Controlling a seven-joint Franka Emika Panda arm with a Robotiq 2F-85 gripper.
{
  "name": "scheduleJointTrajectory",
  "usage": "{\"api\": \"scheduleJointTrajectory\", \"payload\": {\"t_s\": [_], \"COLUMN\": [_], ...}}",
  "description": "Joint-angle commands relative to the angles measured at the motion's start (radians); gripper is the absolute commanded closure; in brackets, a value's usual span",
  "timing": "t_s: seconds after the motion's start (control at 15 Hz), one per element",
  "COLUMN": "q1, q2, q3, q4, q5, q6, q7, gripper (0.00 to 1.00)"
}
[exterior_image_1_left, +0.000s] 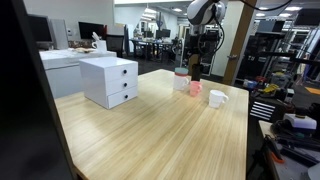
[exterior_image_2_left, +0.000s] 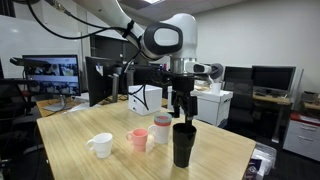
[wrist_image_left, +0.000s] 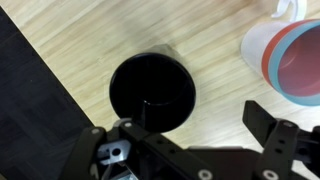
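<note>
**Black cup (exterior_image_2_left: 183, 146) stands free under a wide-open gripper (exterior_image_2_left: 181, 114)**

The black cup is upright on the wooden table (exterior_image_2_left: 222, 152), toward the end farthest from the camera in an exterior view. I have the gripper hanging straight over it, pointing down, with its tips just above the rim. From here I cannot tell whether they graze the rim.

In the wrist view I look straight down into the cup's dark mouth (wrist_image_left: 152, 92). The two fingers (wrist_image_left: 270, 130) are spread far apart along the lower edge of that view. Nothing is clamped between them, and the cup rests on the wood on its own.

Just beside the black cup is a white mug (exterior_image_2_left: 161, 128) with red and teal cups stacked in it. It shows at the right edge of the wrist view (wrist_image_left: 292, 62). Next along the table come a pink cup (exterior_image_2_left: 138, 139) and another white mug (exterior_image_2_left: 101, 145), the three in a loose row.

A white drawer box (exterior_image_1_left: 110, 80) sits well apart from them on the same table. In the exterior view that shows it far off, the black cup is hard to pick out against the dark gripper.
</note>
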Motion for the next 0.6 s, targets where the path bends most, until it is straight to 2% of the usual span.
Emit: {"api": "scheduleJointTrajectory", "payload": {"t_s": [0.0, 0.07, 0.53], "q1": [-0.008, -0.009, -0.008], "q2": [-0.008, -0.005, -0.011], "q3": [0.009, 0.010, 0.004], "q4": [-0.033, -0.031, -0.039], "q5": [0.011, 0.014, 0.008], "q6": [-0.009, -0.010, -0.016], "q7": [0.007, 0.008, 0.015], "gripper": [0.10, 0.26, 0.73]}}
